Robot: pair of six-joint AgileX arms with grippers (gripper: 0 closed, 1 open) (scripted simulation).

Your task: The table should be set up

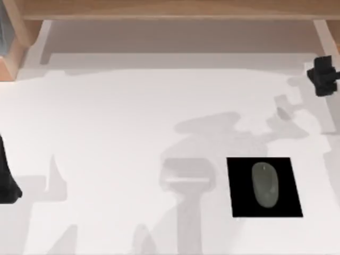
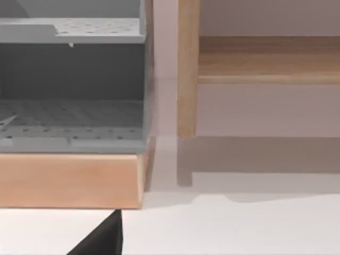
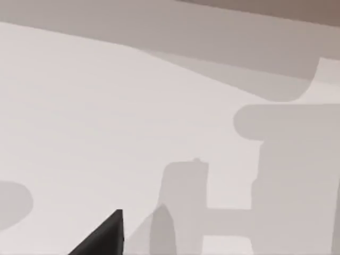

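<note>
Looking down, the top view shows the large plain white table (image 1: pixel 106 133), a grey oval mouse (image 1: pixel 265 184) on a black rectangular pad (image 1: pixel 239 204) at lower right, the left gripper (image 1: pixel 8 183) at the left edge and the right gripper (image 1: pixel 323 76) at upper right; whether either is released or clenched, I cannot tell. Left wrist view: a grey perforated rack (image 2: pixel 71 79) on a wooden base (image 2: pixel 69 180), risking collision if that arm swings wide. Right wrist view: bare tabletop.
</note>
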